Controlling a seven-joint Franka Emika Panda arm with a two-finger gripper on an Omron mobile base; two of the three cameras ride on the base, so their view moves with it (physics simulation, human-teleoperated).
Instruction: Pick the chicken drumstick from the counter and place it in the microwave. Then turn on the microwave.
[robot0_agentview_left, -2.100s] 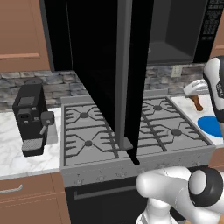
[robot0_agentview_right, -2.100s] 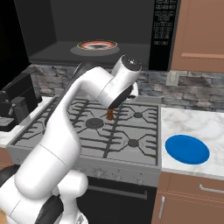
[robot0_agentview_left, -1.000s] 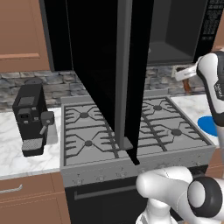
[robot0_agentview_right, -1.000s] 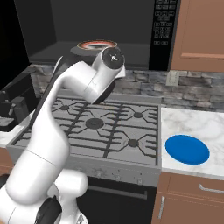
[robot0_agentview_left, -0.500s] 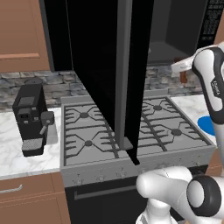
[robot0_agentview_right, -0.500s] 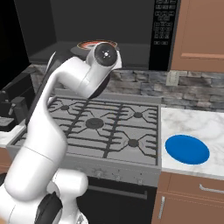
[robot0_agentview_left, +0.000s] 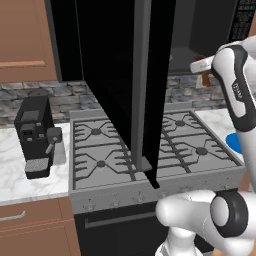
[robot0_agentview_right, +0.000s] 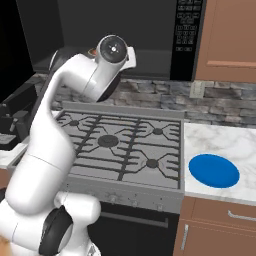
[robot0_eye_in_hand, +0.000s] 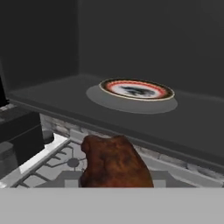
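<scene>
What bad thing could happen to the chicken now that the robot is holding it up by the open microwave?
1. The chicken drumstick hangs in front of the microwave's floor edge, not yet inside. If the grip slips, it would probably fall onto the stove below.
2. Moving straight forward, it might bump that front edge and be knocked loose.
3. A plate already sits on the microwave floor; setting the drumstick on its rim could tip it or let the meat roll off.

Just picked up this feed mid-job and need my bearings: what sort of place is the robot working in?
A home-style kitchen, rendered rather than real. A gas stove top sits between stretches of marble counter, an open microwave with a plate inside hangs above it, and a coffee machine stands to the left.
</scene>
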